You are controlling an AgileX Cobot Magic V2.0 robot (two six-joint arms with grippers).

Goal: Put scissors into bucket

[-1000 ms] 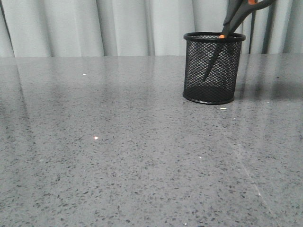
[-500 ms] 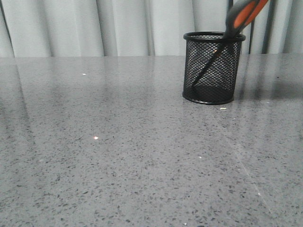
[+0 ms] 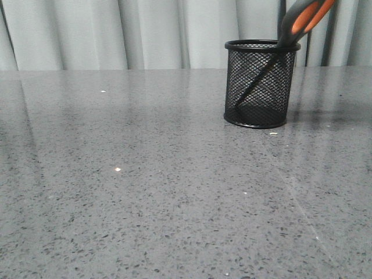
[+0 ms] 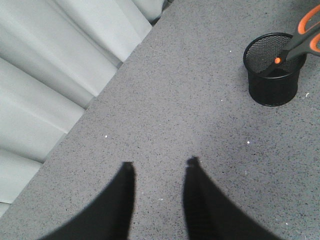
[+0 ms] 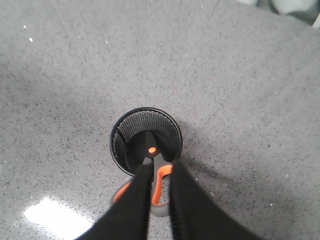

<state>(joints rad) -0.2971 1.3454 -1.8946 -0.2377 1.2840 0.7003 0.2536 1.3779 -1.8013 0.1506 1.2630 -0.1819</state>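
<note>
The black wire-mesh bucket [image 3: 258, 87] stands on the grey table at the far right. The scissors [image 3: 302, 20] stand in it, blades down to the base, with the grey and orange handles leaning out over the right rim. In the right wrist view my right gripper [image 5: 160, 166] hangs over the bucket [image 5: 125, 127], its fingers slightly apart either side of a handle loop of the scissors [image 5: 151, 150]. My left gripper [image 4: 160, 163] is open and empty above bare table, far from the bucket [image 4: 274, 85] and scissors [image 4: 300, 42]. Neither gripper shows in the front view.
The speckled grey table [image 3: 145, 192] runs to a far edge with pale curtains [image 3: 151, 35] behind it. A few small specks [image 3: 118, 169] lie on the surface.
The scissors have dropped deeper into the bucket and tilted further, the blade tip now at the base. Since half a second ago they have hardly moved.
</note>
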